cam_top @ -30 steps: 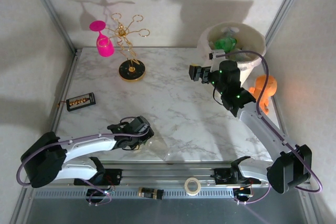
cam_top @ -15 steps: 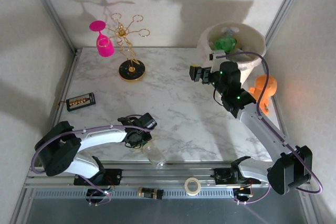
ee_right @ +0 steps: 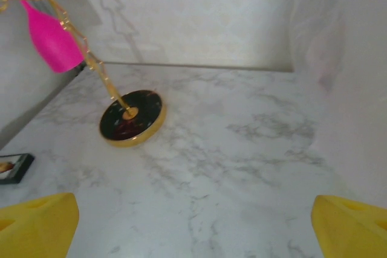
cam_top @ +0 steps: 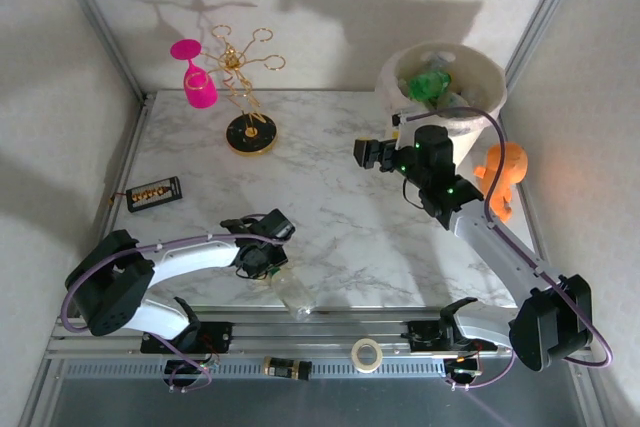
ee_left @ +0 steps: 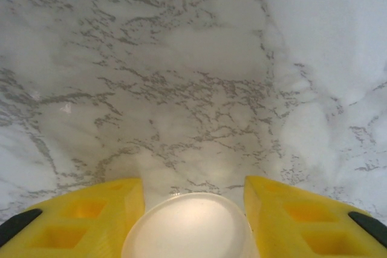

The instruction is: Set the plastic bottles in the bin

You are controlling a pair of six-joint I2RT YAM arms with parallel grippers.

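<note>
View from above: left gripper [cam_top: 268, 259] clamped on clear bottle [cam_top: 293, 290] near front edge of table [cam_top: 330, 197]; green bottle [cam_top: 430, 83] inside bin [cam_top: 487, 74]; right gripper [cam_top: 365, 154] near bin. Left wrist: clear bottle [ee_left: 187, 228] pinched between 2 yellow fingers [ee_left: 91, 209]. Right wrist: right gripper's [ee_right: 193, 222] fingers [ee_right: 42, 222] spread wide over table, pink glass [ee_right: 51, 37] at far left.
</note>
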